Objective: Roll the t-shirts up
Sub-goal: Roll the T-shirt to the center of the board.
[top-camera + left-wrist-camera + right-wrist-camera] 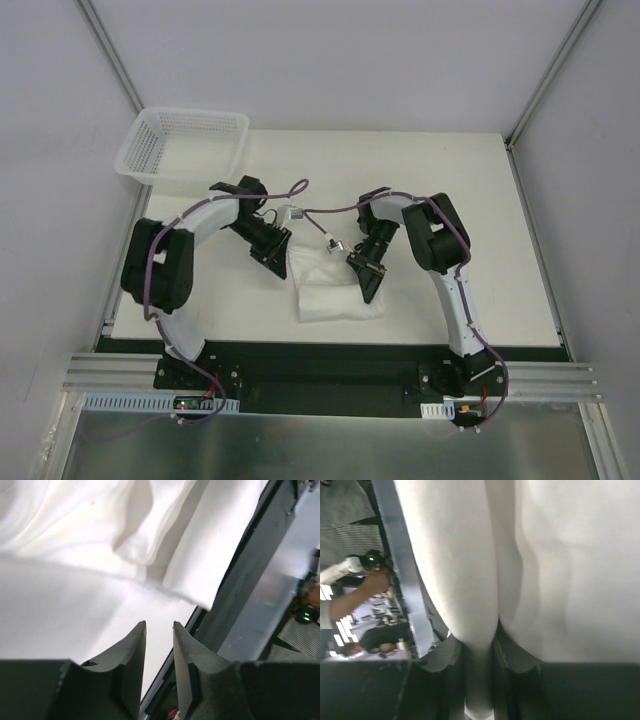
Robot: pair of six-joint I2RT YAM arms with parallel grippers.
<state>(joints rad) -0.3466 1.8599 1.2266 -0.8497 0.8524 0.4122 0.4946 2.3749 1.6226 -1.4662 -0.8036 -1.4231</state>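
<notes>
A white t-shirt [335, 292] lies partly folded on the table's near middle, between the two arms. My left gripper [272, 258] hovers at its upper left edge. In the left wrist view the left gripper [159, 626] stands narrowly open and empty, with the rumpled t-shirt [75, 530] just beyond the fingertips. My right gripper [368, 285] is at the cloth's right edge. In the right wrist view the right gripper [477, 639] is shut on a fold of the t-shirt [570, 555], which runs down between the fingers. No neck label shows.
A white plastic mesh basket [190, 114] stands at the table's back left corner. Purple cables with small connectors [300, 212] hang between the arms above the cloth. The table's black front edge [250, 565] runs close to the shirt. Bare white table [470, 190] lies to the right.
</notes>
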